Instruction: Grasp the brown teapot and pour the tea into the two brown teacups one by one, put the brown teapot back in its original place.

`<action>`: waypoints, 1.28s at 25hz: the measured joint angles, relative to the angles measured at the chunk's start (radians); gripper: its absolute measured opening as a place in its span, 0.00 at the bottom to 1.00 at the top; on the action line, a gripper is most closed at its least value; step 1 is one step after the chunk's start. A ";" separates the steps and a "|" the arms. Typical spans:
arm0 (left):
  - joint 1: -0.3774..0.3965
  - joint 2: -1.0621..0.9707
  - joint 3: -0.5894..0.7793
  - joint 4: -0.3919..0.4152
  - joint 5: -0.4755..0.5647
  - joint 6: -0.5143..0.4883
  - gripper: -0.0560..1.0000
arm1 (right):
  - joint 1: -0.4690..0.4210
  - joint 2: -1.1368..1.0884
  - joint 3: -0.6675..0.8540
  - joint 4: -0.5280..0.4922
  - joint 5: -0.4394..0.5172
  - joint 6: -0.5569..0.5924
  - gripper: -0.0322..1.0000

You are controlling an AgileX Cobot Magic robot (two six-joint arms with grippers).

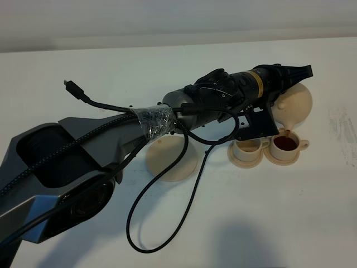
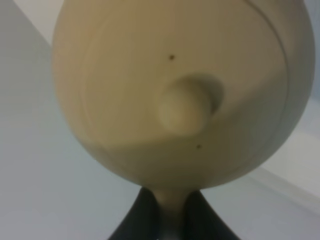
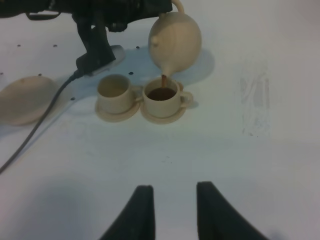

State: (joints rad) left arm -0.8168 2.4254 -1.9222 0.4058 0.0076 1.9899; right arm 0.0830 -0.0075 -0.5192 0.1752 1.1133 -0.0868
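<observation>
Exterior high: the left gripper [image 1: 290,75] holds the round pale-tan ceramic teapot [image 1: 298,106] tilted over the right half of the white worktop [image 1: 223,223], pouring dark brown tea [image 1: 285,143] into one small tan teacup [image 1: 290,152].
Left wrist: its jaws are clamped on the loop handle [image 2: 170,210].
Right wrist: the right gripper [image 3: 172,200] is parted and empty.
Probable next move: tilt the teapot back up and lift it away from the teacups.

One brown teapot [image 1: 298,103]. Two brown teacups [image 1: 249,146] — each on a small saucer [image 1: 245,163], so two small saucers. One wider saucer [image 1: 167,164]. Two end effectors — the left end effector [image 2: 169,220] and the right end effector [image 3: 171,205].
</observation>
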 joint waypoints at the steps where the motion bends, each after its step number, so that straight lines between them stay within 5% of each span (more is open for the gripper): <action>1: 0.000 0.000 0.000 -0.001 0.000 -0.002 0.13 | 0.000 0.000 0.000 0.000 0.000 0.000 0.23; 18: 0.003 -0.012 0.000 -0.008 0.091 -0.172 0.13 | 0.000 0.000 0.000 0.000 0.000 0.000 0.23; 32: 0.045 -0.076 0.000 0.000 0.266 -0.450 0.13 | 0.000 0.000 0.000 0.001 0.000 0.000 0.23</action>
State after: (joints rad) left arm -0.7722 2.3491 -1.9222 0.4060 0.2737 1.5397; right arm 0.0830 -0.0075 -0.5192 0.1761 1.1133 -0.0868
